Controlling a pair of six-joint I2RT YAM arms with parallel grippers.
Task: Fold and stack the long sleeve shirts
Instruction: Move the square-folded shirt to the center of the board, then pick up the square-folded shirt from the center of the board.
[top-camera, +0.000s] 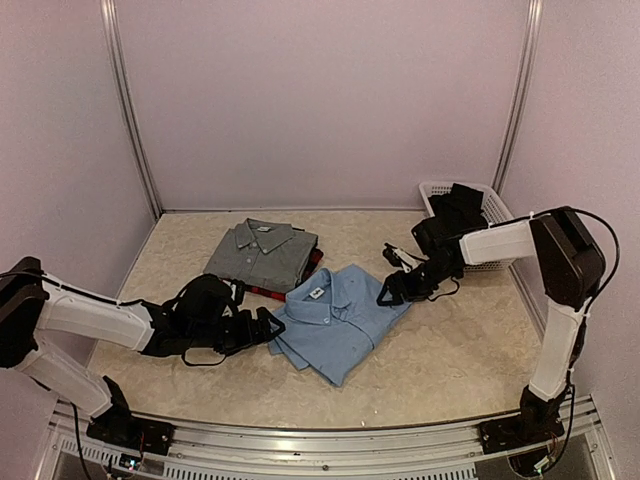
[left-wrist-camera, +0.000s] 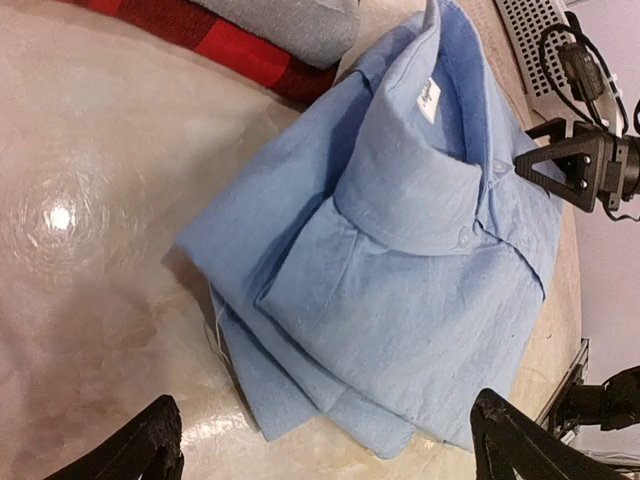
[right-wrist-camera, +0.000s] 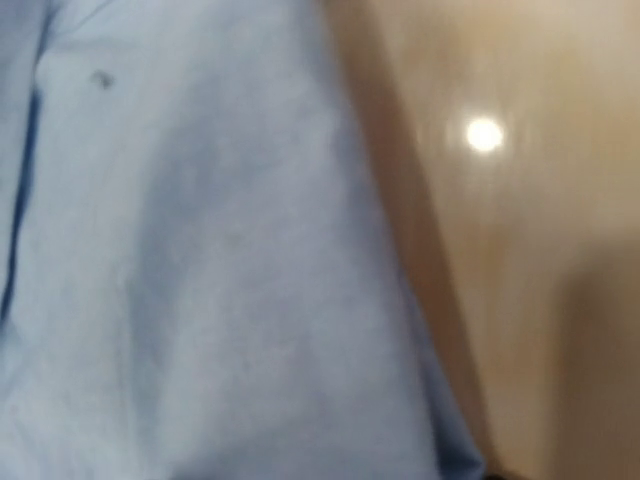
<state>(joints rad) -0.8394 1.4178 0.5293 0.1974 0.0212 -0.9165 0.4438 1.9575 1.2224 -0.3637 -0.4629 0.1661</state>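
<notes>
We are seeing the light blue shirt (top-camera: 335, 320) lying folded, collar up, near the middle of the table (top-camera: 460, 350). It is sitting just beside the other two shirts, on their near right side. The grey shirt (top-camera: 262, 252) is lying folded on top of the red-and-black plaid shirt (top-camera: 264, 292), with only a red edge of the plaid showing under it.

The left gripper (top-camera: 272, 328) is hovering low at the blue shirt's left edge. Its jaws are standing wide apart, and the fingertips (left-wrist-camera: 150, 445) are holding nothing.

The right gripper (top-camera: 392, 290) is sitting at the blue shirt's right edge, with one finger against the cloth in the left wrist view. The right wrist view is blurring into blue cloth and table with no fingers showing, so we cannot tell whether those jaws are open or closed.

The white mesh basket (top-camera: 497, 210) is standing in the far right corner, holding dark cloth (top-camera: 455, 215)
</notes>
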